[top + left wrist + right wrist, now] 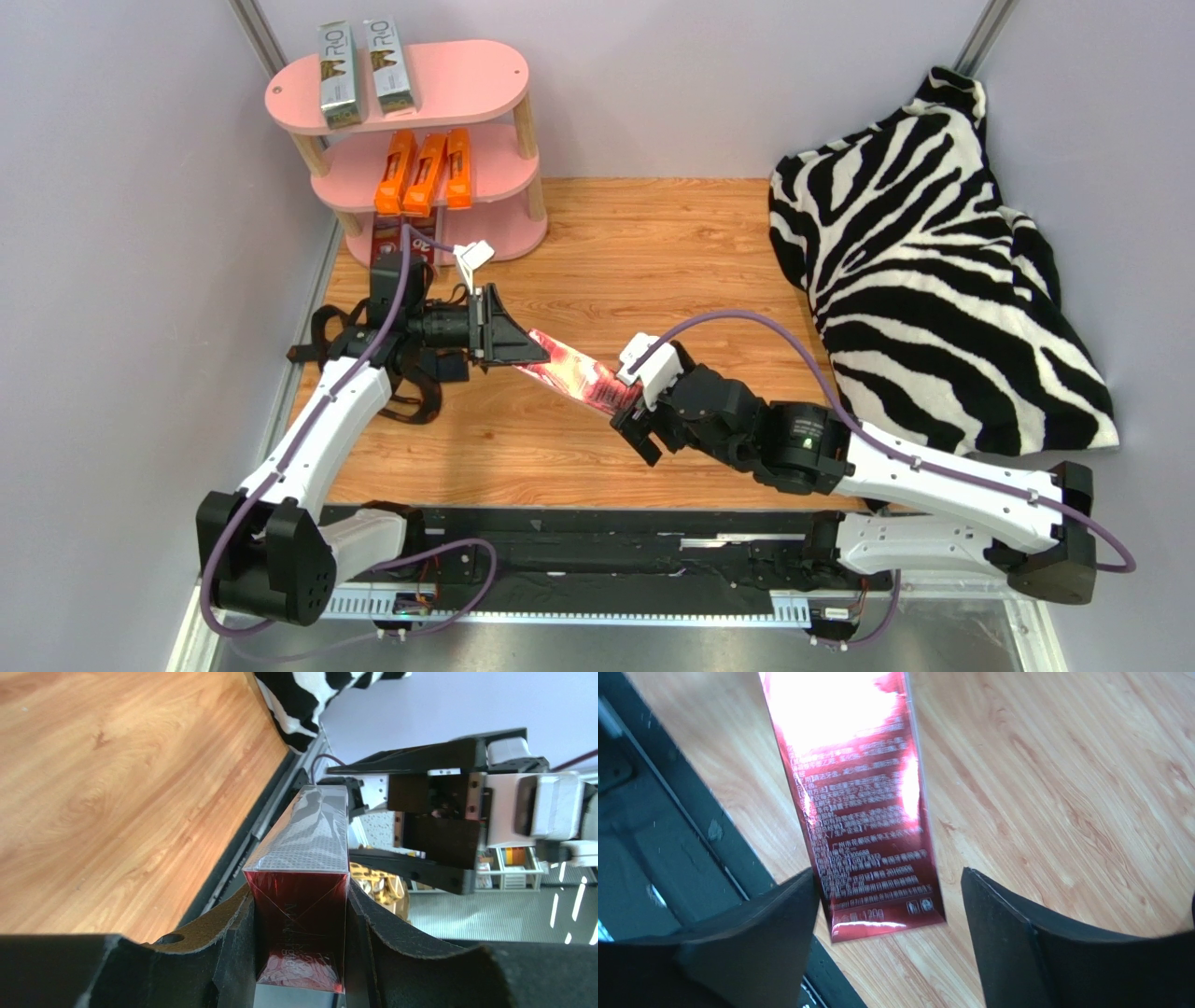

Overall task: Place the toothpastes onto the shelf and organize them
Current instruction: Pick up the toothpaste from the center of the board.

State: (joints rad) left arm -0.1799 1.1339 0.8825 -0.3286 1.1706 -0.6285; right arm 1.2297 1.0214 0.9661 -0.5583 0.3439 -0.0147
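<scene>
A dark red toothpaste carton (572,375) hangs level above the wooden table between my two arms. My left gripper (498,336) is shut on its left end; in the left wrist view the carton (309,847) sits squeezed between both pads of that gripper (302,903). My right gripper (631,406) stands open around the other end, and in the right wrist view a gap shows beside the carton (864,812) between the fingers (889,903). The pink shelf (477,77) at the back left holds two silver-grey cartons (362,70) on top and three orange cartons (425,171) on the middle board.
A zebra-print cloth (940,266) fills the right side of the table. A black strap (407,395) lies under my left arm. Grey walls close in the left, back and right; a black rail (631,539) runs along the near edge.
</scene>
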